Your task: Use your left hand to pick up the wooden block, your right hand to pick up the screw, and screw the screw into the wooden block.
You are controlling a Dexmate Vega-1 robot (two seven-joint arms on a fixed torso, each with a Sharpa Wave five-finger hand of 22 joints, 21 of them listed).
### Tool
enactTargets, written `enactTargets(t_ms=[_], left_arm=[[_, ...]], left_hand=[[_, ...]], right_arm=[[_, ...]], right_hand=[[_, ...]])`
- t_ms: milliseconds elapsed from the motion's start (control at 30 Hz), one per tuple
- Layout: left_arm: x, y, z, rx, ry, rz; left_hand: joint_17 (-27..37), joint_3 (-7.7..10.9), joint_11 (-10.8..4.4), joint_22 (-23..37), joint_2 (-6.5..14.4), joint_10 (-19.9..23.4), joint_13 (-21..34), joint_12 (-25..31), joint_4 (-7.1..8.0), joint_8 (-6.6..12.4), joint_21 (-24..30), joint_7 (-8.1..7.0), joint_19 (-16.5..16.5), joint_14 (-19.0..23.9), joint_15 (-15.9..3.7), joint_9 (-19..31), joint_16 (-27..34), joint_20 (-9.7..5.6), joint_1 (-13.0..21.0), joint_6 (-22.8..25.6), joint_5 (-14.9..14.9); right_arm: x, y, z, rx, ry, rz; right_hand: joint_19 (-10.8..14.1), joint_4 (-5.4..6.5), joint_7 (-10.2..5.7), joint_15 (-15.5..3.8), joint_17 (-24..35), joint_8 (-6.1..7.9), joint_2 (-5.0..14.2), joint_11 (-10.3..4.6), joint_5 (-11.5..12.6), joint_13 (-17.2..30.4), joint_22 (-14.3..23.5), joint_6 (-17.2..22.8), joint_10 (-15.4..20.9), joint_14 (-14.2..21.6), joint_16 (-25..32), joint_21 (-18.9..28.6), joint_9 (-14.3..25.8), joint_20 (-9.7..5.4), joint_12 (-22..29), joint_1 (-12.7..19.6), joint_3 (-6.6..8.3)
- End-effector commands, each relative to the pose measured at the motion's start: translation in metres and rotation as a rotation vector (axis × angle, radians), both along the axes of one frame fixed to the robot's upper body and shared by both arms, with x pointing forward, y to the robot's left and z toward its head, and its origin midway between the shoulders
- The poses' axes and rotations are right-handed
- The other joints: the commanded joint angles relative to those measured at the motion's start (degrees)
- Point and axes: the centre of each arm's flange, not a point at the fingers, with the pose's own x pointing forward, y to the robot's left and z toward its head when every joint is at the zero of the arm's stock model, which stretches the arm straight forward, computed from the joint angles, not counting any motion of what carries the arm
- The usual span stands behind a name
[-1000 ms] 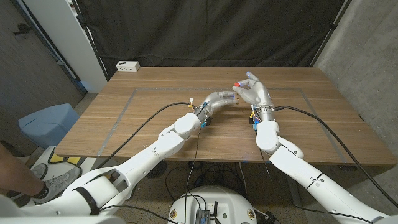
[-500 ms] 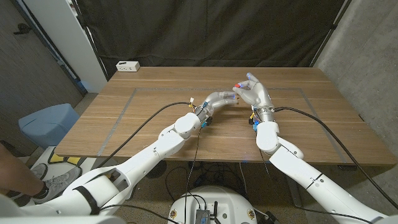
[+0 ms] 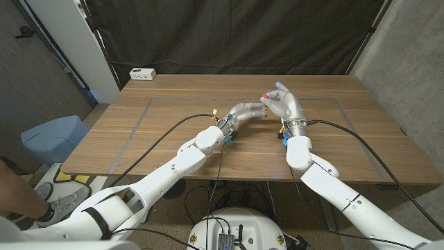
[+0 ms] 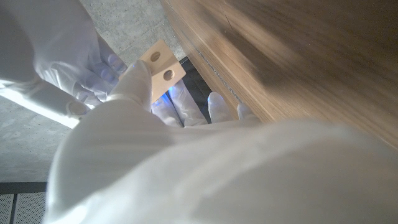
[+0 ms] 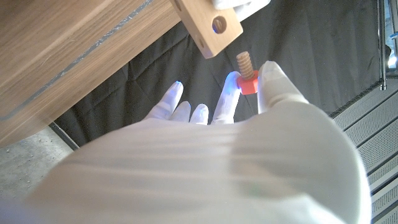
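Observation:
My left hand (image 3: 244, 110) holds a small wooden block (image 4: 160, 65) with two holes above the middle of the table (image 3: 173, 104). The block (image 5: 210, 21) shows one hole toward the screw (image 5: 246, 76). The screw has a red head and a wooden threaded shaft, and my right hand (image 3: 285, 103) pinches it by the head. Its tip points at the block's hole, a short gap away. In the head view the red head of the screw (image 3: 264, 94) shows just above the left hand's fingers. The right hand (image 4: 53, 46) faces the block in the left wrist view.
A white power box (image 3: 142, 73) sits at the table's far left corner. A blue bin (image 3: 51, 137) stands on the floor left of the table, and a person's shoe (image 3: 52, 205) is near its front. Grey tape lines mark a rectangle on the tabletop.

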Motion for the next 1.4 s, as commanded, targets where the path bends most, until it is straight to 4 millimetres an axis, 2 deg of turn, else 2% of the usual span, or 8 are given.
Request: enactTargets(t_ms=[33,1400], left_arm=[[-0.0019,-0.0022,-0.0018,-0.001,0.001,0.002],[-0.0002,-0.0076,-0.0004,0.008,0.006,-0.006]], left_hand=[[0.1,-0.02,0.00,0.3,0.4,0.7,0.3,-0.1,0.14,0.43,0.1,0.04,0.3,0.5,-3.35,0.2,-0.2,-0.06,0.1,1.4,0.4],[0.1,-0.18,0.00,0.3,0.4,0.9,0.5,-0.2,0.10,0.39,0.1,0.02,0.4,0.6,-3.31,0.2,-0.2,-0.04,0.2,1.5,0.4]], right_arm=[[0.0002,-0.0026,-0.0023,0.005,0.008,0.003],[0.0023,-0.0124,-0.0103,0.022,0.016,-0.006]], right_hand=[[0.1,-0.01,0.10,-4.59,0.2,-0.17,0.61,0.38,0.2,0.3,0.1,0.3,-0.3,-0.2,-0.1,0.0,0.0,-3.74,0.3,0.3,-0.29],[0.1,0.03,0.06,-4.52,0.2,0.08,0.95,0.19,0.2,0.3,0.1,0.5,-0.2,-0.3,-0.1,0.1,-0.1,-3.54,0.4,0.2,-0.87]])
